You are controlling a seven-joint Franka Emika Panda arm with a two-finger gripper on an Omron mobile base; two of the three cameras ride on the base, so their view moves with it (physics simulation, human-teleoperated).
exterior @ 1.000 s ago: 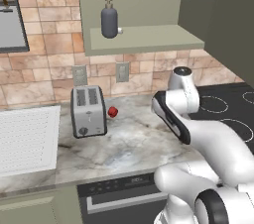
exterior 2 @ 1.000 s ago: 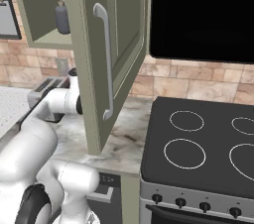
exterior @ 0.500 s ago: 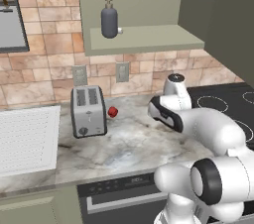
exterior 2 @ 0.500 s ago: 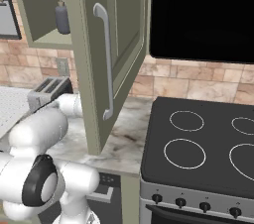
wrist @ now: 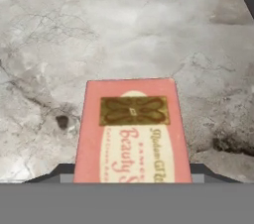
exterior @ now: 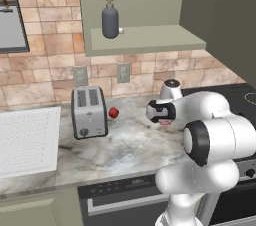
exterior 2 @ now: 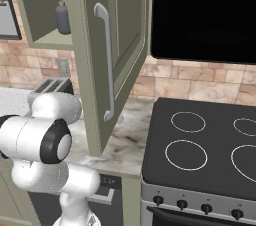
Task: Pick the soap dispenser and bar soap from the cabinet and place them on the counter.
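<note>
The hand [wrist: 132, 181] looks straight down at the tabletop [wrist: 59, 34], and the bar soap [wrist: 132, 131] lies between its two dark finger tips, so I judge the hand is grasping the bar soap; a real contact of the tips on its sides I cannot confirm, because the tips are almost hidden under the block. The soap is a pink block with a gold label and printed letters, and it seems to be very low over the grey marbled stone, or already resting on it; I cannot tell which. In the left base view the arm bends low over the tabletop near the black stovetop [exterior: 240, 95], and a small pink piece of the soap shows under the wrist. Further left stand the toaster [exterior: 89, 112] and a small red ball [exterior: 114, 113], well apart from the soap. At the back, up in the open cabinet [exterior: 150, 37], the soap dispenser [exterior: 110, 19] is upright on the shelf, not yet taken. What could go wrong: if the hand lets go while the soap is not yet on the stone, the block may drop and slide toward the stovetop edge. Later, when the arm rises for the dispenser, the open cabinet door [exterior 2: 117, 55] hangs close by, and a wide swing could strike it.
</note>
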